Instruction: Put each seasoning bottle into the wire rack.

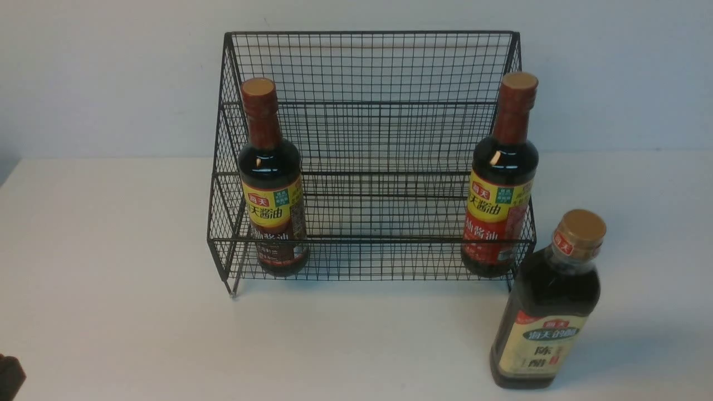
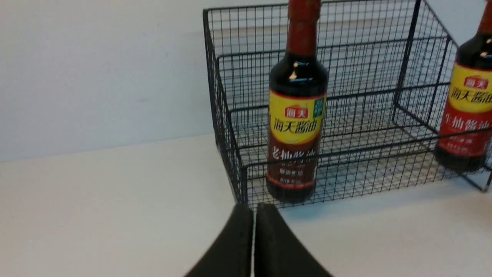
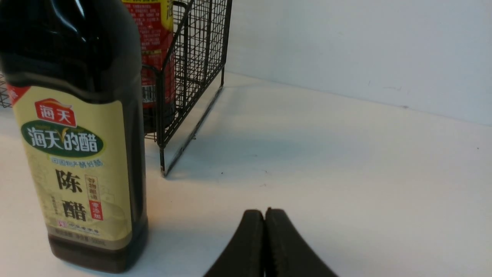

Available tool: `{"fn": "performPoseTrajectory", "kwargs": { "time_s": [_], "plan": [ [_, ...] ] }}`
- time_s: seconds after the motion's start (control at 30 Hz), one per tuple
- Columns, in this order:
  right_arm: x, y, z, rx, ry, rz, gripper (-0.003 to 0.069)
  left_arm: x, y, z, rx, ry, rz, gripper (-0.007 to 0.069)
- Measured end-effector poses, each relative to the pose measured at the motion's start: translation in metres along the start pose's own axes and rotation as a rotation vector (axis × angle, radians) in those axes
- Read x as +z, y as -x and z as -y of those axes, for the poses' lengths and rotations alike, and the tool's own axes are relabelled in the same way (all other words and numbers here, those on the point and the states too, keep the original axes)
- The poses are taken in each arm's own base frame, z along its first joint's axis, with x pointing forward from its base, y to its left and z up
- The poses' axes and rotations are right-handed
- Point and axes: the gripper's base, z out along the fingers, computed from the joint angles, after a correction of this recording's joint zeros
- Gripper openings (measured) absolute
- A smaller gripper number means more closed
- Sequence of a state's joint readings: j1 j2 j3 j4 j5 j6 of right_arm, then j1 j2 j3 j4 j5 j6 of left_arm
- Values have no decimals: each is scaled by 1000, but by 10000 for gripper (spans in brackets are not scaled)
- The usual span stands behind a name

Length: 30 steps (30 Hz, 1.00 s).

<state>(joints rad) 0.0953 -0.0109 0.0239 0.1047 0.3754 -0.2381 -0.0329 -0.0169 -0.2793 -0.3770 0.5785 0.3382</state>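
Observation:
The black wire rack (image 1: 367, 100) stands at the back middle of the white table. Two slim red-necked seasoning bottles stand upright in its lower tier, one at the left end (image 1: 272, 184) and one at the right end (image 1: 501, 184). The broader bottle with a cream label (image 1: 548, 312) stands upright on the table in front of the rack's right corner. My left gripper (image 2: 254, 206) is shut and empty, low over the table in front of the rack's left corner (image 2: 240, 184). My right gripper (image 3: 265, 211) is shut and empty, just right of the broad bottle (image 3: 80, 154).
A white wall rises behind the table. A dark bit of my left arm (image 1: 10, 376) shows at the front left corner of the front view. The right arm is out of the front view.

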Motion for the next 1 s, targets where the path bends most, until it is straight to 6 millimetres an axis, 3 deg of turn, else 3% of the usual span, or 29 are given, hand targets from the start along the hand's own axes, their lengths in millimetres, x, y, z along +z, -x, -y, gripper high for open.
{"fn": "performPoseTrajectory", "kwargs": {
  "time_s": [0.33, 0.57, 1.0],
  "plan": [
    [0, 0, 0, 0, 0, -1, -15, 25, -57, -20, 73, 165, -117, -5],
    [0, 0, 0, 0, 0, -1, -15, 32, -80, -25, 55, 204, -138, -5],
    [0, 0, 0, 2, 0, -1, -15, 32, -82, -26, 66, 219, -153, -5]
  ]
}}
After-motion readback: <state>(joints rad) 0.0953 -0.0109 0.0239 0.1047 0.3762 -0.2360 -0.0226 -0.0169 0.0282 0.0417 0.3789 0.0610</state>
